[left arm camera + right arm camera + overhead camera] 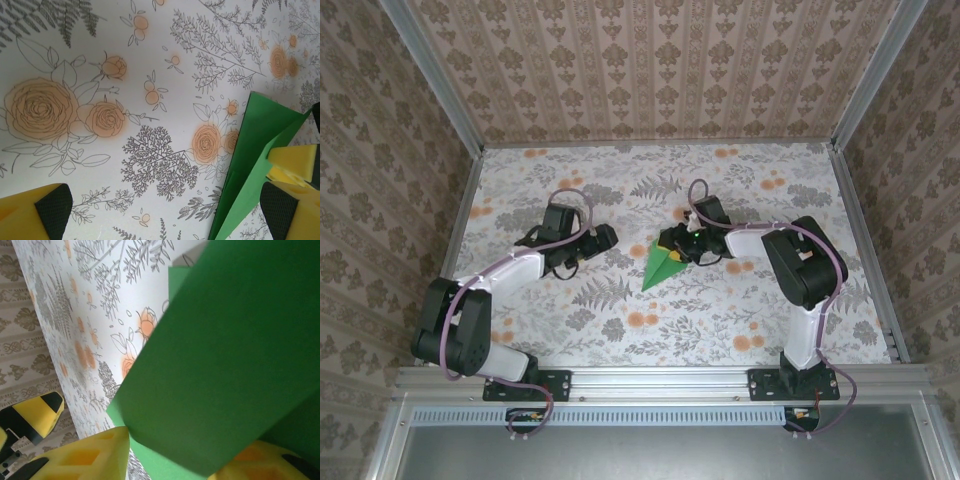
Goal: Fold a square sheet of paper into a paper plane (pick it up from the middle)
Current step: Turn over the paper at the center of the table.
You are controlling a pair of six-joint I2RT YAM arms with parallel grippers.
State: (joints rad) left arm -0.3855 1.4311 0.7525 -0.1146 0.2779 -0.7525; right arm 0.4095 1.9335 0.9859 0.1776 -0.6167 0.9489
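Note:
The bright green paper plane [658, 267] lies mid-table, folded into a narrow dart whose tip points to the near left. My right gripper [680, 248] is closing on its wide far end. In the right wrist view the green paper [225, 350] covers the space between my yellow fingers [85, 460]. My left gripper [604, 238] hovers to the left of the plane, open. In the left wrist view its jaws [165, 205] stand wide apart over the table. The plane [250, 150] runs past the right finger [290, 210] without touching it.
A floral printed cloth [620, 320] covers the table. Patterned walls and aluminium posts [435, 75] close off the back and both sides. The other arm's yellow finger [295, 159] rests against the paper in the left wrist view.

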